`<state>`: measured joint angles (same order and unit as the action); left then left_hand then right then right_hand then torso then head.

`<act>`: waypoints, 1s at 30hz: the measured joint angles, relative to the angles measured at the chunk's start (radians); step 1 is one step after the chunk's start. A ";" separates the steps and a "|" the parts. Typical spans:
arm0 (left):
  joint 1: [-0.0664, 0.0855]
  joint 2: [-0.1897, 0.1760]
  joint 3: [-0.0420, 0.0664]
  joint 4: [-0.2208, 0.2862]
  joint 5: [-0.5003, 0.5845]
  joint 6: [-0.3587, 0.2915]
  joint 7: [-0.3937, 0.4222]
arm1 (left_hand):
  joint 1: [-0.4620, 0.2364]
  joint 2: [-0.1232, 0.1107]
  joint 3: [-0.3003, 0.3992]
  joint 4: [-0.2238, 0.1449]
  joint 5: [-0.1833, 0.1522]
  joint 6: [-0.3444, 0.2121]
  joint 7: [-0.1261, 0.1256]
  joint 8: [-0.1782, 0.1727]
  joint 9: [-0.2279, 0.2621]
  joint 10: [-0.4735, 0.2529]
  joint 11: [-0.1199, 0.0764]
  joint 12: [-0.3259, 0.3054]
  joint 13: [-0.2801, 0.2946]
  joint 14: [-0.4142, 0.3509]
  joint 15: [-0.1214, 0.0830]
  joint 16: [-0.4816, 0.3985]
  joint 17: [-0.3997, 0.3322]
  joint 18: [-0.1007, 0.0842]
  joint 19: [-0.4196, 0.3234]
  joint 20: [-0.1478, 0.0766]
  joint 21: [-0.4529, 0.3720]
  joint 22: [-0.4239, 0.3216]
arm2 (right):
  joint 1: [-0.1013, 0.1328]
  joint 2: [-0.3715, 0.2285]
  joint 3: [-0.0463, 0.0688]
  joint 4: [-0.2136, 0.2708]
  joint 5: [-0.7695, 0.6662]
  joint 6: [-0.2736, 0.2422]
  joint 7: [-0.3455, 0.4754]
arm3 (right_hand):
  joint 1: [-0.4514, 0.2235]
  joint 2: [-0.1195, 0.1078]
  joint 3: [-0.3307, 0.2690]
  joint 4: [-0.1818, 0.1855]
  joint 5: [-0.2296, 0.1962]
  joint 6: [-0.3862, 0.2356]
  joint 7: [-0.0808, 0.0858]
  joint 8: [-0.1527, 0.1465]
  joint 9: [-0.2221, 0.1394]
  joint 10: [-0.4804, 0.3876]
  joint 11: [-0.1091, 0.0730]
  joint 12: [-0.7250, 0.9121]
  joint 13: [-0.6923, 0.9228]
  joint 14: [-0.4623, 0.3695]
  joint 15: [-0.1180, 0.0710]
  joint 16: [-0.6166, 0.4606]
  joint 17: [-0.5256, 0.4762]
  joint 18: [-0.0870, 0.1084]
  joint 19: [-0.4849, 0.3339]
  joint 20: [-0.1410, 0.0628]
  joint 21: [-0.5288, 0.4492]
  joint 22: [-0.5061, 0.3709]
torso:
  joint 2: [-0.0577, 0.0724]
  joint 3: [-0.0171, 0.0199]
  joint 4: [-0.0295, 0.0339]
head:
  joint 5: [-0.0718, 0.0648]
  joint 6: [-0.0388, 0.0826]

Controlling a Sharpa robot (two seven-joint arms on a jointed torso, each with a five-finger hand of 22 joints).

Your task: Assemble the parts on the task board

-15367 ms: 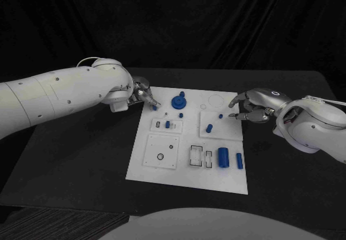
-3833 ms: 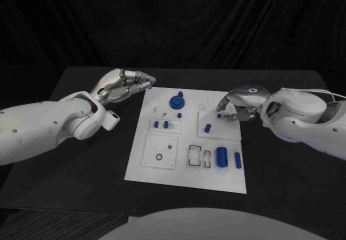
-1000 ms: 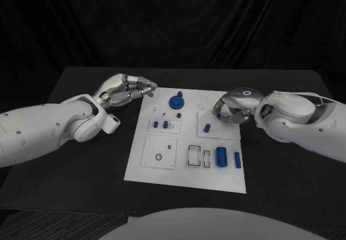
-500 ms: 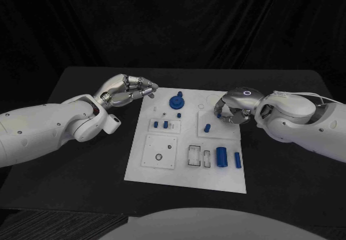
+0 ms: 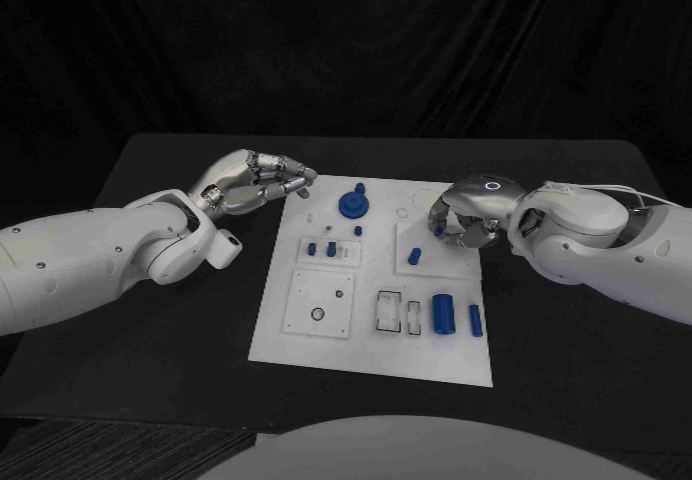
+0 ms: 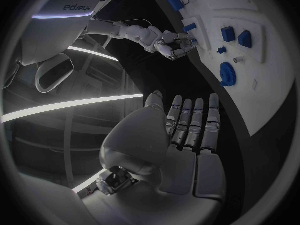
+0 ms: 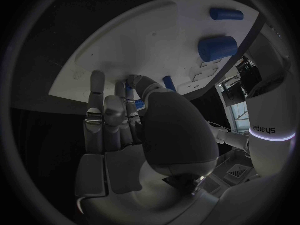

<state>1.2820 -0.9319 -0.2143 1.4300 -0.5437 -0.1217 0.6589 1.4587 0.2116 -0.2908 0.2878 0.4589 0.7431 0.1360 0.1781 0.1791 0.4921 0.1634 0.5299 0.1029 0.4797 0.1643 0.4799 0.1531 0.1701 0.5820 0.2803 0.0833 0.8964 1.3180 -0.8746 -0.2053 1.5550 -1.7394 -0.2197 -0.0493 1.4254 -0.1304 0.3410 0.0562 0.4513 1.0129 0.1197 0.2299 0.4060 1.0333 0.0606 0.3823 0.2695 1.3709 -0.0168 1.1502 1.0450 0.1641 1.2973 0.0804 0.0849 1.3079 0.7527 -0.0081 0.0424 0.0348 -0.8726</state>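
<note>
A black tabletop (image 5: 159,330) carries a white task board (image 5: 433,355) at its middle. Blue parts lie across it, including a round geared piece (image 5: 353,206). The left hand (image 5: 257,180) hovers beside the board's far corner, fingers curled, empty. The right hand (image 5: 464,222) pinches a small blue peg (image 5: 437,231) over the board.

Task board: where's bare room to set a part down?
On the task board, the near strip below the square plate and the two blue cylinders is bare. The far half is crowded: blue knob, small blue pegs, and the right hand over the right inset.
</note>
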 measured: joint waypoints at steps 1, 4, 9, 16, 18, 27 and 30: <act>-0.001 0.001 0.000 0.000 0.000 0.000 0.000 | 0.000 0.000 0.002 0.001 0.000 0.000 0.000 0.000 -0.001 0.000 0.000 0.000 0.000 0.002 -0.002 0.000 0.000 0.000 0.001 -0.001 0.003 0.000 | 0.000 0.000 0.000 0.000 0.000 0.000 0.000 | 0.000 0.000 -0.001 -0.001 0.000 0.000 0.000 0.001 0.002 0.004 0.001 0.000 0.000 0.000 0.000 0.000 -0.002 0.000 0.000 0.000 0.000 0.000 | 0.000 -0.0001 -0.0001 | 0.000 0.000; -0.002 0.001 0.000 -0.001 0.000 0.001 -0.001 | 0.003 0.003 0.002 0.001 0.004 0.000 0.000 0.000 -0.001 0.000 0.000 0.000 -0.001 0.005 0.002 0.000 -0.001 0.000 0.001 -0.001 0.004 -0.001 | 0.000 0.002 0.000 -0.001 0.000 -0.001 0.000 | -0.002 0.002 0.001 -0.007 -0.006 0.017 -0.002 0.004 0.004 0.018 -0.003 0.000 -0.003 -0.008 -0.001 -0.017 -0.020 0.000 0.000 0.000 0.000 0.000 | 0.000 -0.0002 -0.0003 | 0.001 0.000; -0.007 0.002 0.000 -0.002 0.000 0.003 -0.003 | 0.009 0.004 0.007 0.000 0.006 0.000 0.000 0.004 -0.003 0.005 0.005 0.004 -0.001 0.009 0.005 0.003 -0.002 0.000 0.007 0.000 0.004 -0.002 | -0.001 0.003 0.000 -0.001 0.000 -0.005 0.001 | 0.001 0.007 -0.002 -0.015 -0.007 0.024 -0.002 0.009 0.004 0.031 -0.004 0.000 -0.007 -0.012 -0.005 -0.027 -0.034 0.000 0.000 0.000 0.000 0.000 | 0.000 -0.0005 -0.0006 | 0.002 0.000; -0.010 0.002 0.000 -0.003 0.000 0.005 -0.006 | 0.012 0.004 0.010 -0.002 0.010 0.000 0.000 0.004 -0.004 0.008 0.008 0.004 -0.001 0.012 0.009 0.004 -0.003 0.000 0.012 0.002 0.008 -0.002 | -0.002 0.003 -0.001 -0.002 0.000 -0.014 0.004 | 0.006 0.012 0.003 -0.019 -0.008 0.027 -0.003 0.015 0.004 0.040 -0.006 0.000 -0.008 -0.012 -0.005 -0.031 -0.041 0.000 0.000 0.000 0.000 0.000 | 0.000 -0.0007 -0.0005 | 0.003 0.000; -0.010 0.002 0.000 -0.003 0.000 0.005 -0.007 | 0.012 0.004 0.013 0.000 0.010 0.000 0.000 0.004 -0.004 0.008 0.008 0.004 -0.001 0.012 0.009 0.004 -0.003 0.000 0.012 0.002 0.008 -0.002 | -0.003 0.002 -0.001 -0.001 0.000 -0.018 0.005 | 0.006 0.013 0.003 -0.019 -0.008 0.028 -0.003 0.015 0.004 0.040 -0.006 0.000 -0.008 -0.012 -0.005 -0.031 -0.041 0.000 0.000 0.000 0.000 0.000 | 0.000 -0.0007 -0.0005 | 0.004 0.000; -0.011 0.001 0.000 -0.005 0.000 0.006 -0.010 | 0.012 0.004 0.013 0.000 0.014 0.000 0.000 0.004 -0.004 0.008 0.008 0.008 -0.001 0.012 0.009 0.004 -0.003 0.000 0.012 0.002 0.008 -0.002 | -0.003 -0.015 -0.003 0.014 0.000 -0.042 0.006 | 0.009 0.015 0.001 -0.021 -0.008 0.031 -0.006 0.015 0.004 0.040 -0.006 0.000 -0.009 -0.012 -0.005 -0.035 -0.045 0.000 0.000 0.000 0.000 0.000 | -0.001 -0.0008 -0.0005 | 0.006 0.000; -0.011 0.001 0.000 -0.006 0.000 0.006 -0.011 | 0.012 0.004 0.013 0.000 0.014 0.000 0.000 0.004 -0.004 0.008 0.008 0.008 -0.001 0.012 0.009 0.004 -0.003 0.000 0.012 0.002 0.008 -0.002 | 0.001 -0.021 -0.004 0.021 0.000 -0.050 0.006 | 0.009 0.015 0.001 -0.021 -0.008 0.033 -0.008 0.016 0.004 0.040 -0.006 0.000 -0.009 -0.012 -0.005 -0.035 -0.045 0.000 0.000 0.000 0.000 0.000 | -0.001 -0.0012 -0.0005 | 0.006 0.000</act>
<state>1.2705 -0.9308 -0.2142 1.4242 -0.5435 -0.1156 0.6481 1.4704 0.2156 -0.2780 0.2883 0.4726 0.7431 0.1360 0.1821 0.1748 0.5003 0.1715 0.5379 0.1022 0.4919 0.1733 0.4839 0.1503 0.1701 0.5938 0.2827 0.0910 0.8944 1.3189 -0.8959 -0.2088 1.5762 -1.7394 -0.2701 -0.0433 1.4343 -0.1156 0.3421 0.0354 0.4433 1.0461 0.1114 0.2458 0.4100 1.0734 0.0547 0.3822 0.2604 1.3585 -0.0221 1.1151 1.0003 0.1642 1.2973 0.0805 0.0850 1.3076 0.7517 -0.0093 0.0419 0.0404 -0.8726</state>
